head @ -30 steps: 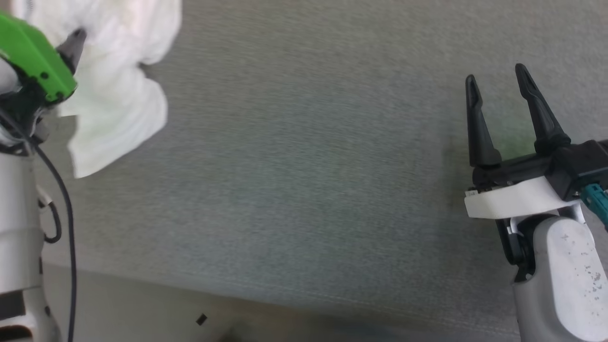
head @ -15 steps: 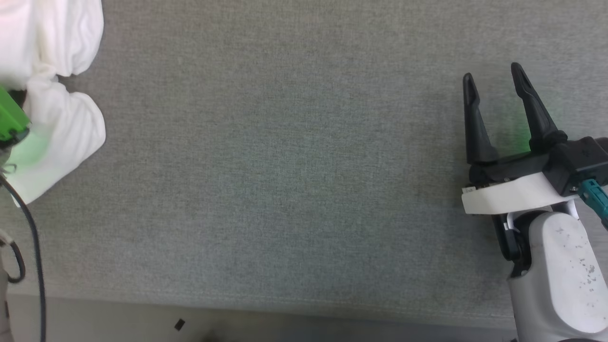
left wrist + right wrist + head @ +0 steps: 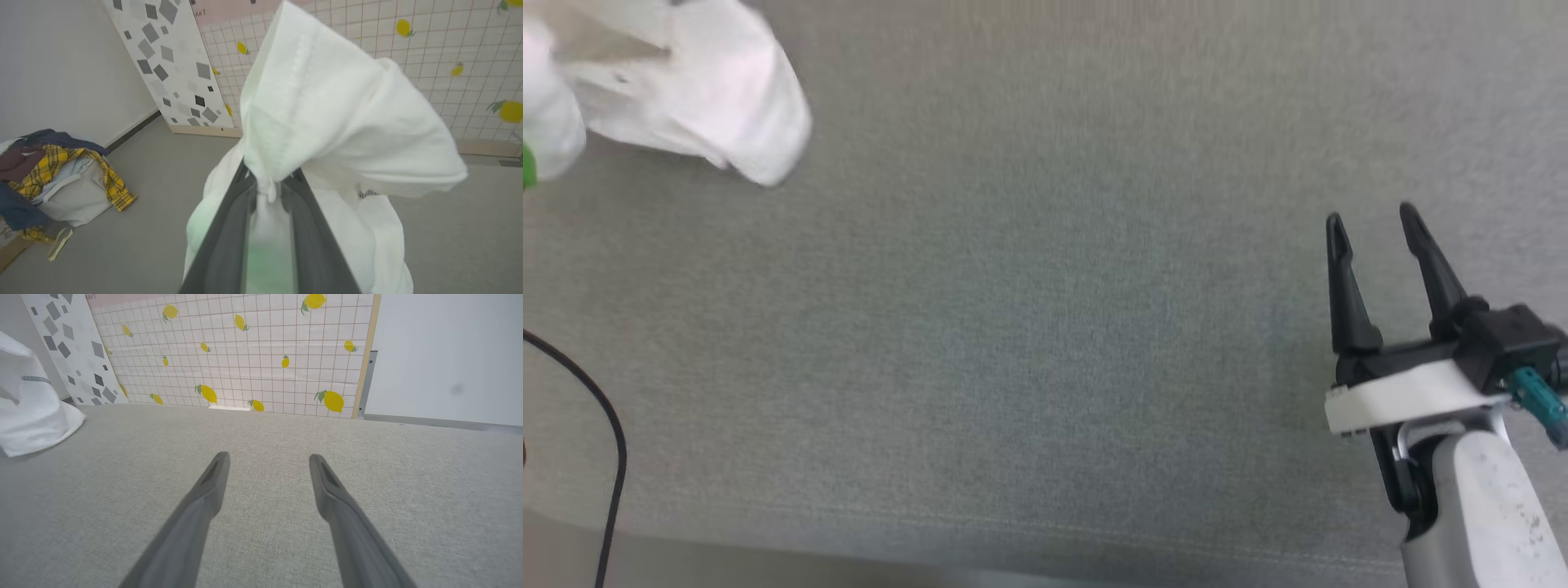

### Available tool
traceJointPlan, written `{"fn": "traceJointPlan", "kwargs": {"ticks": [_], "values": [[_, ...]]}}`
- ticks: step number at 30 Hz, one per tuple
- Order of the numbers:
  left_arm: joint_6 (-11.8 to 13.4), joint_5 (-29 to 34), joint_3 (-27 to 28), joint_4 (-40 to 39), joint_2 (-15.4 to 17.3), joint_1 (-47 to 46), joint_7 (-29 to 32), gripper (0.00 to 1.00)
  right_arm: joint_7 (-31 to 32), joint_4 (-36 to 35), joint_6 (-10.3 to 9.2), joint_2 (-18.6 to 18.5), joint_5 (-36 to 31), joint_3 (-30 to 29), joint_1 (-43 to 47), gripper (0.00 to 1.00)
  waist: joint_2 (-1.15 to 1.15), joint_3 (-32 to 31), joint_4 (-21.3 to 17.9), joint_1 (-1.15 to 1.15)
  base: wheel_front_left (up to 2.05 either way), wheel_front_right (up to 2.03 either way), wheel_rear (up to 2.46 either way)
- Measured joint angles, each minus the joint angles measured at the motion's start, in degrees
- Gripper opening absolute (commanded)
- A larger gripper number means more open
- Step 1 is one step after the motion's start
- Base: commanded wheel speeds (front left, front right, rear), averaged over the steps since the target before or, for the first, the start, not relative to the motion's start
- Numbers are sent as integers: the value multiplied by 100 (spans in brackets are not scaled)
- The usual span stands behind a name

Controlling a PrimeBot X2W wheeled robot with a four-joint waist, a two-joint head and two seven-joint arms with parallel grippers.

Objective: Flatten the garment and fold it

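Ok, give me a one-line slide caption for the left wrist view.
Left gripper shut on a bunched fold of the white garment, laundry pile beyond.

**Counts by kind.**
- **Garment:** one white thin-fabric garment (image 3: 694, 98), far left.
- **Grippers:** two, the left gripper (image 3: 267, 185) and the right gripper (image 3: 1372, 216). Each has two long dark fingers (image 3: 196, 514), four in all.
- **Surface:** one grey woven tabletop (image 3: 1029, 327).
- **Cable:** one thin black cable (image 3: 623, 457), near left.
- **Boards:** two upright boards on the far side. One is a white grid board printed with yellow lemons (image 3: 261, 355), and one is a white board scattered with grey squares (image 3: 77, 355).
- **Clothes:** one heap of mixed clothes (image 3: 53, 163) on the grey floor (image 3: 163, 183), with one yellow plaid piece (image 3: 102, 175) in it.
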Motion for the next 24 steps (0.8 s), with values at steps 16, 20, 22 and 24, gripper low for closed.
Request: {"fn": "traceJointPlan", "kwargs": {"ticks": [16,20,22,24], "values": [[-342,205,-1126,-90,-979,-1397,-1025,0,74,-21,0,0,107,-44,587,100,0,-1312,-460,0,0,0,0],[-414,119,-1379,179,-1425,-1820,-1106,0,142,-48,0,-1,103,-23,718,100,0,-1460,-748,0,0,0,0],[-450,40,-1481,319,-1666,-2017,-1166,0,159,-80,0,-1,98,8,755,100,0,-1521,-910,0,0,0,0],[-482,-84,-1564,459,-1881,-2180,-1213,0,197,-102,0,-1,97,26,771,100,0,-1566,-1058,0,0,0,0]]}}
